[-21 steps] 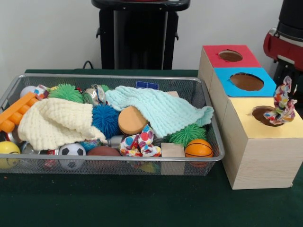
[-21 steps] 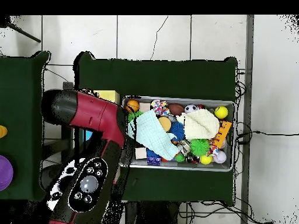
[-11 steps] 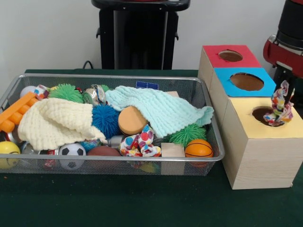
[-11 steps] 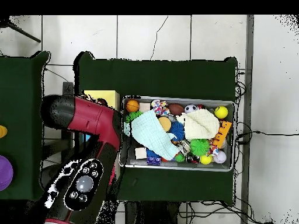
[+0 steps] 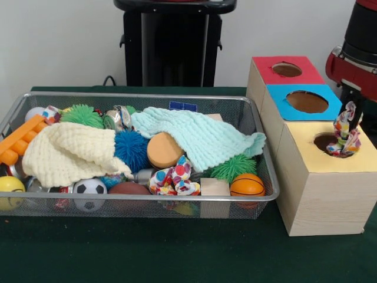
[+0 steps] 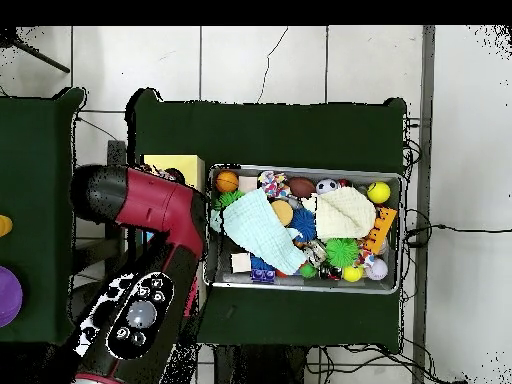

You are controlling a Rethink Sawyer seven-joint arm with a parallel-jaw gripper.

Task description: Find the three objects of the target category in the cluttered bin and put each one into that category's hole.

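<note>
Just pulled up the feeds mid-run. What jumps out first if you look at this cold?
The colourful spotted cloth hanging half into the hole of the yellow-topped box, under the red arm at the front view's right edge. Next, the wire bin crammed with toys, a cream cloth and a mint cloth draped over them. A second spotted cloth lies by the bin's near rim, beside a small basketball.

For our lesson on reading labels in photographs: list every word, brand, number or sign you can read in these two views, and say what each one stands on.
None can be read.
Crumpled can in the wire bin: printed pattern, too small and blurred to read.
Round buttons on the robot arm: any markings too small to tell.
Red-topped box, blue-topped box, yellow-topped box: colour only, no lettering.
</note>
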